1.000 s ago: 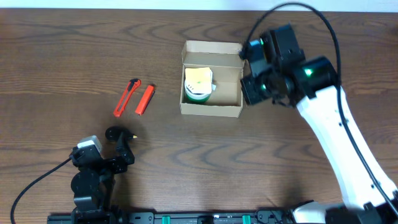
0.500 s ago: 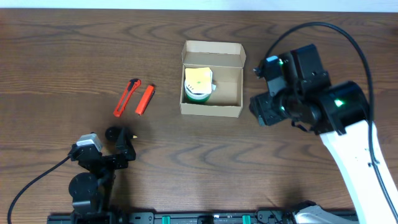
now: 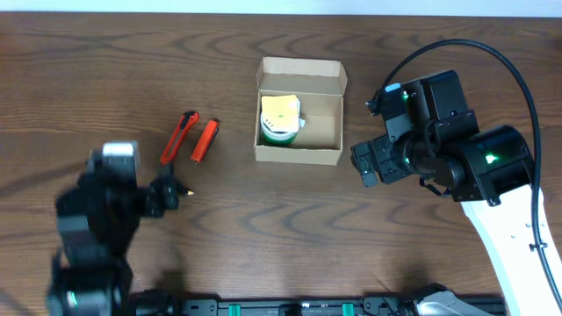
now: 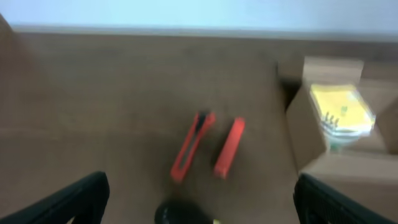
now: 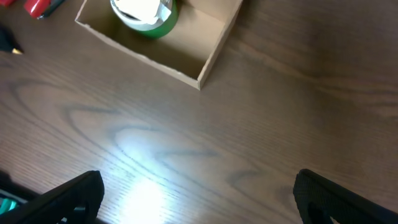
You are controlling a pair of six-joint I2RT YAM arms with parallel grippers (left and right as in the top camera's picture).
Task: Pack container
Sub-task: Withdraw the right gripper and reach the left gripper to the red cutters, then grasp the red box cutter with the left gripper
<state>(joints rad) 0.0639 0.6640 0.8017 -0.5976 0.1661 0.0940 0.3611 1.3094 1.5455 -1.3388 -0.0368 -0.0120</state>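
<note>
Matt brown cardboard container (image 3: 299, 112), glossy dark wood-grain table (image 3: 263, 228)

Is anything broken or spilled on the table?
No, nothing stands out. The cardboard box sits open and whole with a green-and-yellow item inside, and the red utility knife and red stick lie side by side left of it.

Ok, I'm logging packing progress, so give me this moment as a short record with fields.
container: small brown cardboard box, flap lid open
inside: round green-and-white tub with yellow top, in the left half
outside: red utility knife and short red-orange bar, left of box
left gripper: open, empty
right gripper: open, empty, right of box
</note>
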